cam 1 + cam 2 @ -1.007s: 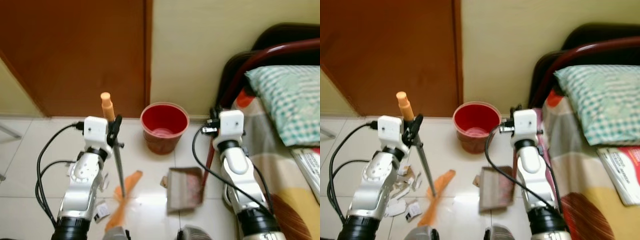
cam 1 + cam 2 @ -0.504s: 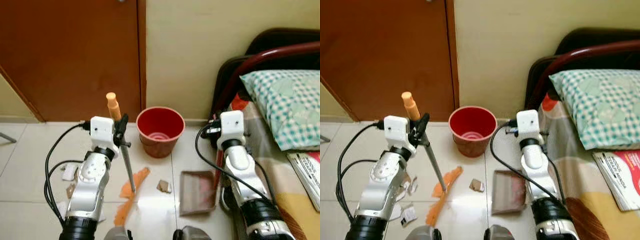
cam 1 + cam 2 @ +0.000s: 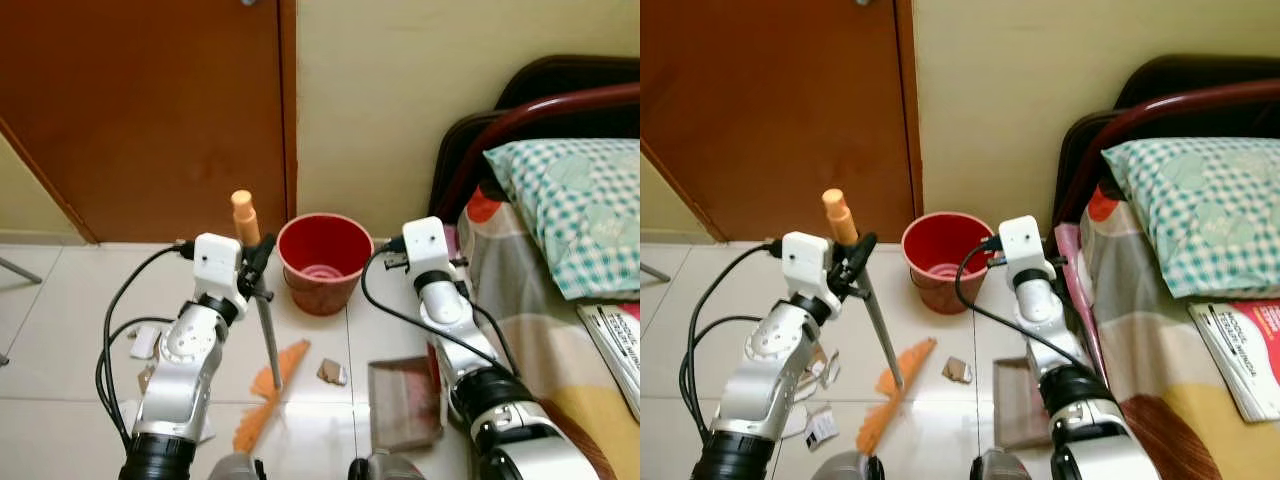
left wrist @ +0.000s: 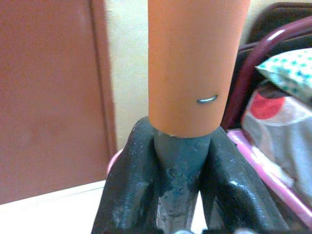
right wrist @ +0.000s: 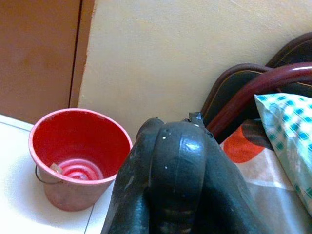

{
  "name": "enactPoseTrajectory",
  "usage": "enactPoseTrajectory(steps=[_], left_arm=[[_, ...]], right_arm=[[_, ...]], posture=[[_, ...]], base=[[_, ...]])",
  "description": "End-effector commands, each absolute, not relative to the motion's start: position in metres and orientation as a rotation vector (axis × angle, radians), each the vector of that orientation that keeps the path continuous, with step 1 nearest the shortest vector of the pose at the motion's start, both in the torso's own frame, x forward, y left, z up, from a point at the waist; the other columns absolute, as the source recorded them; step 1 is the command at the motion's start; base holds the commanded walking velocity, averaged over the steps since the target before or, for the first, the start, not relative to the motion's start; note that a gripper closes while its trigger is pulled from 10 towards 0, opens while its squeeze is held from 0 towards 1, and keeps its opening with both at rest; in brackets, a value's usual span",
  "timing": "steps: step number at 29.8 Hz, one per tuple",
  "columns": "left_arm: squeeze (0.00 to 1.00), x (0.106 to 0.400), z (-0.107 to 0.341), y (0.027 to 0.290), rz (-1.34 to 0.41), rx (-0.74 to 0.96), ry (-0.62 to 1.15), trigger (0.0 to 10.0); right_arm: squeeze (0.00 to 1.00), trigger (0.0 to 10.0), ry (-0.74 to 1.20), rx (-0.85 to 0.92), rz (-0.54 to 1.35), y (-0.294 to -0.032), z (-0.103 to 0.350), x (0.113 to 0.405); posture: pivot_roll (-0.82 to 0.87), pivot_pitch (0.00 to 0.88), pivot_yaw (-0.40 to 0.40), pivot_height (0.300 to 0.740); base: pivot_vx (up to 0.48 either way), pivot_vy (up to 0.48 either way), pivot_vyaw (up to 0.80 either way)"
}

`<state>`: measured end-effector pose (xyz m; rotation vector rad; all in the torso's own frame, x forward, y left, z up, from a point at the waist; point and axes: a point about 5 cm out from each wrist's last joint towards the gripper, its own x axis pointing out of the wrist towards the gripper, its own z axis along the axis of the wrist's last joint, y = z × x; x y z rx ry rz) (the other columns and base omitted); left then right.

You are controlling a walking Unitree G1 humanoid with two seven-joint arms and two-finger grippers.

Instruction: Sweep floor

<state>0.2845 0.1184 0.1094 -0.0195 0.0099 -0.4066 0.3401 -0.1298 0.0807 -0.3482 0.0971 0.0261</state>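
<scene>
Right claw (image 3: 1015, 262) shifted toward red bucket (image 3: 318, 262), left claw (image 3: 256, 262) gripping broom (image 3: 262, 330)

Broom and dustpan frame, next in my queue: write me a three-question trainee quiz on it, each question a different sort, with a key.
1. True or false: the left gripper is shut on the broom.
2. Multiple choice: the red bucket stands (A) on the bed, (B) on the floor by the wall, (C) on the dustpan.
3. Fill in: the small scrap lies on the floor between the orange bristles and the ____.

Key
1. True: its fingers clamp the grey shaft below the orange handle.
2. B.
3. Dustpan, low beside the right arm.
</scene>
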Motion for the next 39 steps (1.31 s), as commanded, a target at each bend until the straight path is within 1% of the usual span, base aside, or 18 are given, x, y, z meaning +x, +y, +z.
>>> enactPoseTrajectory(steps=[1, 3, 7, 10, 14, 15, 16, 18, 23, 26, 27, 29, 33, 34, 36, 37, 38, 39], left_arm=[[0.00, 0.283, 0.116, 0.106, -0.482, -0.050, -0.011, 10.0], [0.00, 0.281, 0.115, 0.099, -0.546, -0.056, -0.006, 10.0], [0.00, 0.281, 0.114, 0.091, -0.602, -0.039, -0.008, 10.0], [0.00, 0.286, 0.119, 0.083, -0.628, -0.036, -0.028, 10.0], [0.00, 0.288, 0.125, 0.081, -0.633, -0.048, -0.049, 10.0], [0.00, 0.289, 0.128, 0.079, -0.638, -0.067, -0.055, 10.0], [0.00, 0.290, 0.134, 0.077, -0.636, -0.145, -0.053, 10.0], [0.00, 0.291, 0.140, 0.077, -0.623, -0.227, -0.053, 10.0], [0.00, 0.294, 0.146, 0.079, -0.582, -0.305, -0.063, 10.0], [0.00, 0.303, 0.149, 0.089, -0.480, -0.433, -0.063, 10.0], [0.00, 0.308, 0.149, 0.097, -0.422, -0.474, -0.067, 10.0], [0.00, 0.310, 0.151, 0.104, -0.383, -0.495, -0.071, 10.0], [0.00, 0.316, 0.154, 0.126, -0.293, -0.425, -0.105, 10.0], [0.00, 0.318, 0.156, 0.139, -0.256, -0.354, -0.125, 10.0], [0.00, 0.318, 0.158, 0.152, -0.211, -0.260, -0.152, 10.0], [0.00, 0.317, 0.160, 0.166, -0.166, -0.224, -0.161, 10.0], [0.00, 0.316, 0.161, 0.177, -0.134, -0.217, -0.164, 10.0], [0.00, 0.315, 0.161, 0.179, -0.129, -0.215, -0.165, 10.0]], right_arm=[[0.00, 10.0, 0.094, -0.364, 0.025, -0.126, 0.082, 0.342], [0.00, 10.0, 0.093, -0.358, 0.026, -0.122, 0.080, 0.342], [0.00, 10.0, 0.089, -0.315, 0.005, -0.120, 0.080, 0.342], [0.00, 10.0, 0.077, -0.266, -0.019, -0.119, 0.081, 0.344], [0.00, 10.0, 0.068, -0.256, -0.026, -0.118, 0.082, 0.344], [0.00, 10.0, 0.064, -0.251, -0.025, -0.116, 0.083, 0.345], [0.00, 10.0, 0.068, -0.238, -0.012, -0.112, 0.081, 0.344], [0.00, 10.0, 0.075, -0.229, 0.003, -0.109, 0.079, 0.343], [0.00, 10.0, 0.087, -0.215, 0.018, -0.105, 0.077, 0.343], [0.00, 10.0, 0.104, -0.203, 0.041, -0.099, 0.074, 0.341], [0.00, 10.0, 0.107, -0.201, 0.048, -0.097, 0.073, 0.341], [0.00, 10.0, 0.107, -0.199, 0.052, -0.096, 0.073, 0.341], [0.00, 10.0, 0.106, -0.188, 0.043, -0.098, 0.073, 0.341], [0.00, 10.0, 0.110, -0.174, 0.038, -0.101, 0.073, 0.342], [0.00, 10.0, 0.110, -0.164, 0.045, -0.104, 0.073, 0.342], [0.00, 10.0, 0.097, -0.171, 0.054, -0.109, 0.074, 0.340], [0.00, 10.0, 0.084, -0.170, 0.062, -0.116, 0.074, 0.338], [0.00, 10.0, 0.082, -0.168, 0.064, -0.117, 0.074, 0.337]], posture=[[0.01, 0.111, -0.030, 0.740], [0.01, 0.112, -0.029, 0.740], [0.00, 0.109, -0.029, 0.740], [0.00, 0.106, -0.028, 0.740], [0.00, 0.106, -0.028, 0.740], [0.00, 0.106, -0.028, 0.740], [0.00, 0.105, -0.027, 0.740], [0.00, 0.106, -0.028, 0.740], [0.00, 0.106, -0.031, 0.740], [0.00, 0.104, -0.036, 0.740], [0.00, 0.103, -0.038, 0.740], [0.00, 0.103, -0.038, 0.740], [0.00, 0.102, -0.040, 0.740], [0.01, 0.100, -0.041, 0.740], [0.01, 0.099, -0.039, 0.740], [0.01, 0.102, -0.034, 0.740], [0.01, 0.102, -0.036, 0.740], [0.01, 0.102, -0.036, 0.740]], base=[[0.000, 0.000, 0.00], [0.000, 0.000, 0.00], [0.000, 0.000, 0.00], [0.000, 0.000, 0.00], [0.000, 0.000, 0.00], [0.000, 0.000, 0.00], [0.000, 0.000, 0.00], [0.000, 0.000, 0.00], [0.000, 0.000, 0.00], [0.000, 0.000, 0.00], [0.000, 0.000, 0.00], [0.000, 0.000, 0.00], [0.000, 0.000, 0.00], [0.000, 0.000, 0.00], [0.000, 0.000, 0.00], [0.000, 0.000, 0.00], [0.000, 0.000, 0.00], [0.000, 0.000, 0.00]])
